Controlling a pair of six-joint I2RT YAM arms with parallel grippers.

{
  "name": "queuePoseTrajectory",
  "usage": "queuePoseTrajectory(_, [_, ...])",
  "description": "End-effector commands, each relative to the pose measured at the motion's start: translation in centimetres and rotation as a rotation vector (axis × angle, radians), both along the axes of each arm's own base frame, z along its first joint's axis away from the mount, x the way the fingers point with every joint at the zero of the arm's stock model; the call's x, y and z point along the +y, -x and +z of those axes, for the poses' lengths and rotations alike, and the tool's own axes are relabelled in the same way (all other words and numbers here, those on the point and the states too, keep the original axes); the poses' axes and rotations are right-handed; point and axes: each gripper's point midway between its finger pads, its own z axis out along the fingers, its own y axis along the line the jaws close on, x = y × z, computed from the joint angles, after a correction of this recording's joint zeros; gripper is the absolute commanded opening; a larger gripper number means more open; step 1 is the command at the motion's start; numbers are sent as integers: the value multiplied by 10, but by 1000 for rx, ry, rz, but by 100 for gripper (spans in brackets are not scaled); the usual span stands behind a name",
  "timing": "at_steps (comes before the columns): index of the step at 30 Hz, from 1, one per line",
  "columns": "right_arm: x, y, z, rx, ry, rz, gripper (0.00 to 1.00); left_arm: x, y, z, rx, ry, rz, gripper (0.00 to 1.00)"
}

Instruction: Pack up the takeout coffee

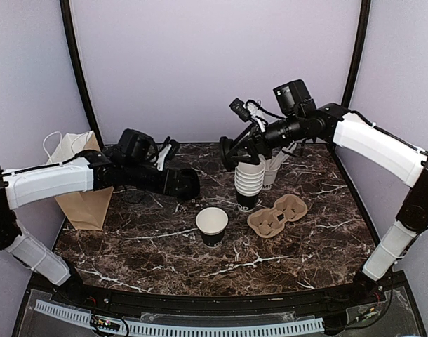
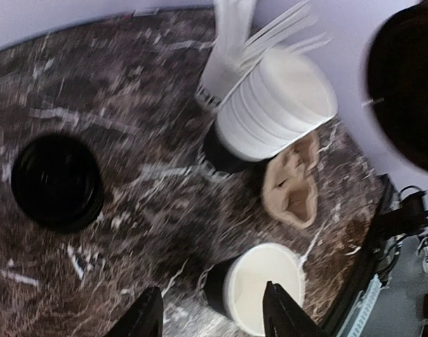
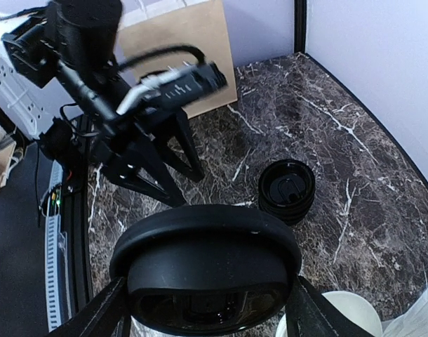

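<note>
No lidded cup shows in any view. A single short black cup with a white inside stands lidless at the table's middle, and also shows in the left wrist view. My left gripper is open and empty, hovering above and just left of this cup. My right gripper is shut on a black plastic lid and holds it in the air at the back, left of the tall pile of lidless cups.
A pile of black lids sits on the marble. A brown pulp cup carrier lies right of the single cup. A white cup of wrapped straws stands behind the pile. A brown paper bag stands at the left edge.
</note>
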Motion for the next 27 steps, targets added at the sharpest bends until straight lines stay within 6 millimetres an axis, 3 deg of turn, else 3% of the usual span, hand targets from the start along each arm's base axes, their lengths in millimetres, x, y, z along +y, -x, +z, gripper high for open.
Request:
queuePoseTrajectory(1, [2,12,-23,-71,117,56,72,21,5,-79,148,-140,88,50])
queuePoseTrajectory(11, [10,46,-45,-64,220,149,72,-1,6,-141,250,-138,16,45])
queuePoseTrajectory(21, [8,65,-62,-113,327,220,73,-52,21,-157,262,-115,-101,44])
queuePoseTrajectory(27, [4,78,-83,-109,451,323,72,-80,33,-155,267,-100,-173,43])
